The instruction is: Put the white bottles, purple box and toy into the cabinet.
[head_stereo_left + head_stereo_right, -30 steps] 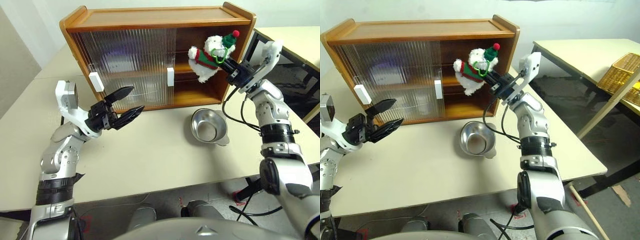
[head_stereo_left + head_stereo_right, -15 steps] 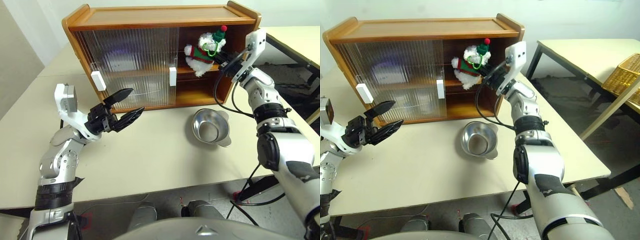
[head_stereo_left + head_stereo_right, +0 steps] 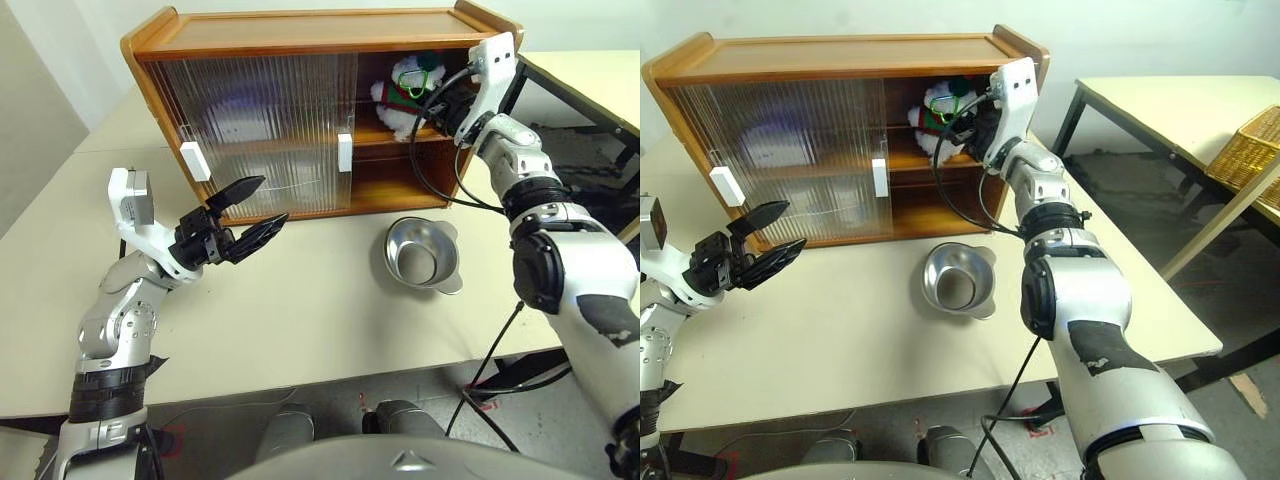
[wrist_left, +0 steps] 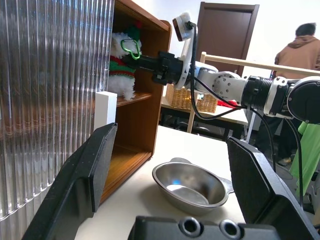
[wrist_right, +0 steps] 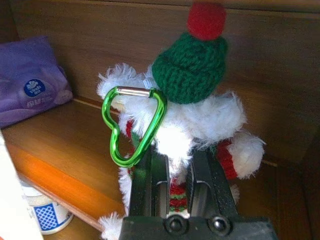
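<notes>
**A:** From above, where's the toy [image 3: 402, 92] right now?

**B:** Inside the cabinet [image 3: 300, 40], in the open right-hand part, at the level of the upper shelf. The right hand [image 3: 432, 102] is clamped on it, reaching in past the cabinet's right wall. The left hand [image 3: 252, 207] hangs over the tabletop [image 3: 320, 300] in front of the ribbed sliding doors, its fingers spread wide and holding nothing. A steel bowl [image 3: 422, 254] sits on the tabletop before the open section.

**A:** And from the left wrist?

**B:** You look between the two wide-apart black fingers [image 4: 85, 175] at the bowl [image 4: 192, 182], with a ribbed door and its white handle [image 4: 105, 107] close alongside. Beyond, the right hand [image 4: 145, 61] holds the toy [image 4: 122, 62] just above the upper shelf. A person [image 4: 300, 50] in a brown hooded top stands in the background near a dark door.

**A:** The right wrist?

**B:** The toy [image 5: 192, 115] sits pinched between narrow fingers [image 5: 155, 175], green hat and red pompom uppermost, a green carabiner [image 5: 131, 125] hanging at its side. The purple box [image 5: 31, 80] lies on the same upper shelf [image 5: 65, 145], well apart from the toy. One white bottle [image 5: 42, 210] with a blue label stands on the shelf below.
</notes>
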